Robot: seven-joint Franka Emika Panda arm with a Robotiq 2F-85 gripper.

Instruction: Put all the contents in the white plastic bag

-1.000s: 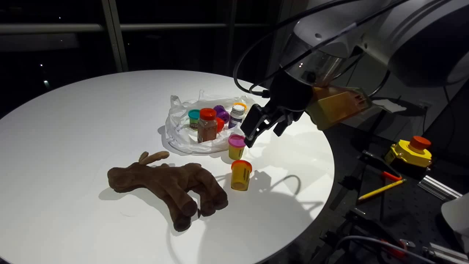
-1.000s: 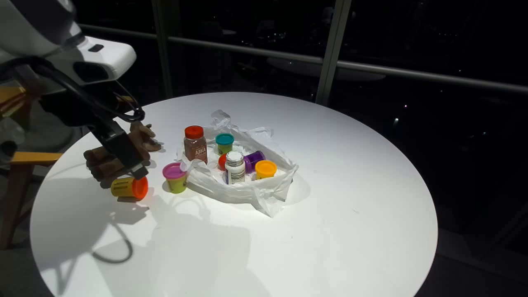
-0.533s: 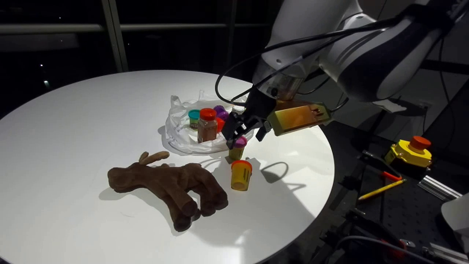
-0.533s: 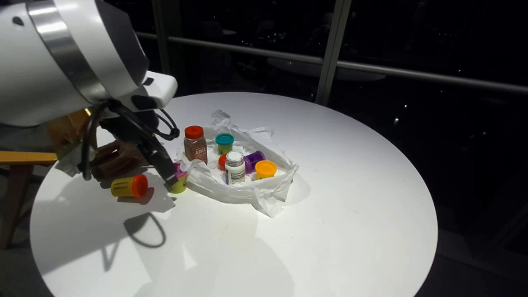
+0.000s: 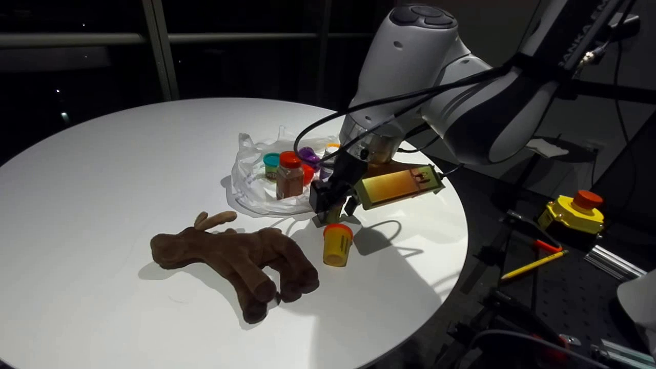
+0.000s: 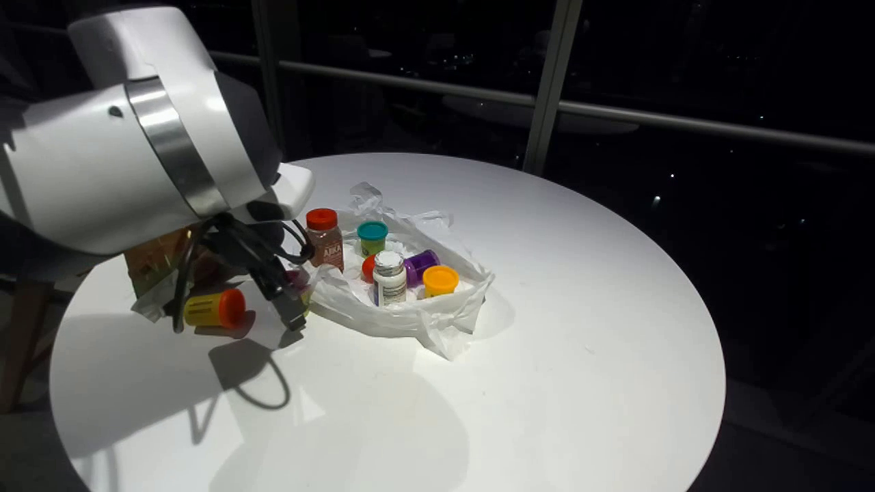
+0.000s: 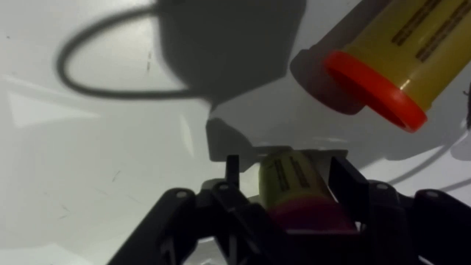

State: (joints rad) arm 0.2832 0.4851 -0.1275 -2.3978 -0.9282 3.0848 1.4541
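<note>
Your pincer point(image 7: 285, 162) has its fingers parted around the smooth plastic pink-lidded tub point(image 7: 298, 191); the wrist view gives you dark print on its side and a strip of white table point(image 7: 140, 158) between it and one finger, while in both exterior views the pincer covers most of it. Just beside sits the thin, crinkled white plastic bag point(image 6: 383, 321), holding a clear red-capped jar point(image 6: 325, 251), a teal-lidded tub point(image 6: 372, 239), a purple tub point(image 6: 422, 268), a white bottle point(image 6: 390, 283) and an orange-lidded tub point(image 6: 440, 279). Outside it, a yellow tub point(image 5: 337, 248) lies on its side near the soft, long-legged brown plush toy point(image 5: 225, 251), whole in an exterior view; in an exterior view your arm point(image 6: 171, 157) hides most of it, reaching over the table's edge, wrist slanting down.
</note>
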